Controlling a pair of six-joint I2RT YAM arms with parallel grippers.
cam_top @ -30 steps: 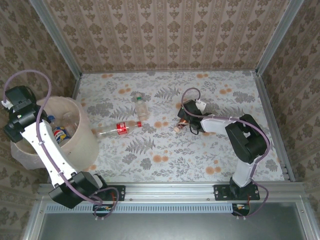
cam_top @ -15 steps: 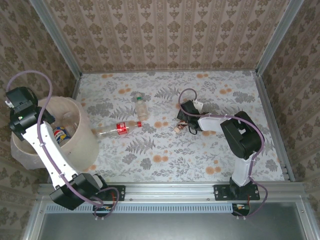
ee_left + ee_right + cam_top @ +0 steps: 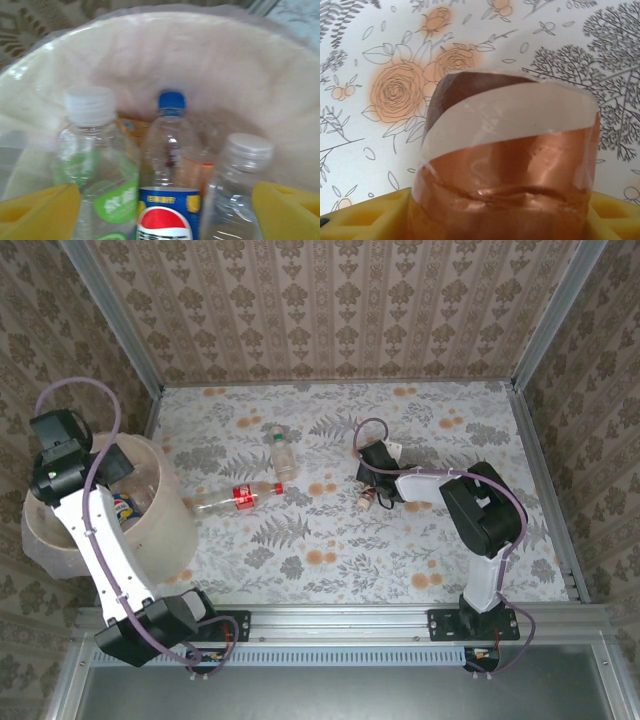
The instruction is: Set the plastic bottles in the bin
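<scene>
Damask-papered walls enclose a floral tabletop.

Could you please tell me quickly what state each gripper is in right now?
Left gripper: jaws open, holding nothing, above the bin.
Right gripper: jaws closing on a brown-labelled bottle.

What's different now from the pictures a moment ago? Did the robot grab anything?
The right end effector is closing on the brown bottle, nudging it a little to the right. The left end effector, open, shifted slightly right above the bin. The red-label bottle and the clear bottle on the table stayed put, and so did the bin.
</scene>
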